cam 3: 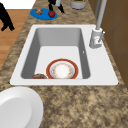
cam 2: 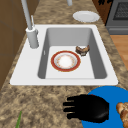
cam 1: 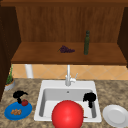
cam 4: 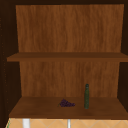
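The left robot hand [cam 1: 19,95] hangs over the round blue plate [cam 1: 11,110] on the tabletop [cam 1: 110,90], fingers open beside the small red apple [cam 1: 24,102]. The right robot hand [cam 1: 89,97] hovers in front of the counter, loosely curled, holding nothing.

Kitchen: sink [cam 1: 42,87], faucet [cam 1: 68,76], granite counter [cam 1: 112,90], wooden shelves [cam 4: 67,57].

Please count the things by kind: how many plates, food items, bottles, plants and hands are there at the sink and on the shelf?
Plates: 3, the blue plate, the white plate, the red-rimmed plate
Food items: 4, the red fruit, the brown pastry, the donut-like piece, the grapes
Bottles: 1, the green bottle
Plants: 1, the potted plant
Hands: 2, left hand, right hand
Total: 11
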Controlling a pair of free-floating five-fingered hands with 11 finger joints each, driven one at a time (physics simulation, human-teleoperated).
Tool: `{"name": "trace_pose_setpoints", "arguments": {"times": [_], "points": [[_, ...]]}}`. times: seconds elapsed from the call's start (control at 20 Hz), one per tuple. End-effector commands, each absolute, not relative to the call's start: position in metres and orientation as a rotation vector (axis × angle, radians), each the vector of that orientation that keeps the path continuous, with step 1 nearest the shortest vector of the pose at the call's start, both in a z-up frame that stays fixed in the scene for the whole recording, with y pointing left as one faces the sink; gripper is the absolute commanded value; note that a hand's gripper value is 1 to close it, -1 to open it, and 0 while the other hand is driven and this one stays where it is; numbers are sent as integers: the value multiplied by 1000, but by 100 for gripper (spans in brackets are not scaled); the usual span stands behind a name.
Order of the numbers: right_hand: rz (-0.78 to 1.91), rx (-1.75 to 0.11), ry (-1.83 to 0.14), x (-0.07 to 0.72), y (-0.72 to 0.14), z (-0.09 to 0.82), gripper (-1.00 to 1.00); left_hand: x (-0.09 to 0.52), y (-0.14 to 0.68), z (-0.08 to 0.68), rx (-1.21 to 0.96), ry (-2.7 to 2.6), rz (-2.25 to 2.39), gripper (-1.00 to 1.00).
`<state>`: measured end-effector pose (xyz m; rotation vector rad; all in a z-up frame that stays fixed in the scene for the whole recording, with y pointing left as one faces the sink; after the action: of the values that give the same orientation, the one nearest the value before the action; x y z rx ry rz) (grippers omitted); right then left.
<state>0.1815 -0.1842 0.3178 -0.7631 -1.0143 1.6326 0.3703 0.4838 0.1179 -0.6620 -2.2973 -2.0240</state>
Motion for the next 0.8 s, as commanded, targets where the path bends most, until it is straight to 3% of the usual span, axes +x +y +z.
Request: {"name": "trace_pose_setpoints", "arguments": {"times": [0.0, 0.5, 0.75], "points": [[1633, -763, -1014, 182, -184, 318, 0, 370, 484, 129, -639, -2317, -2056, -100], [1633, -763, -1014, 182, -184, 318, 0, 338, 503, 180, -752, -2246, -2046, -100], [1633, -763, -1014, 182, -184, 318, 0, 309, 473, 186, -687, -2268, -2066, -100]]}}
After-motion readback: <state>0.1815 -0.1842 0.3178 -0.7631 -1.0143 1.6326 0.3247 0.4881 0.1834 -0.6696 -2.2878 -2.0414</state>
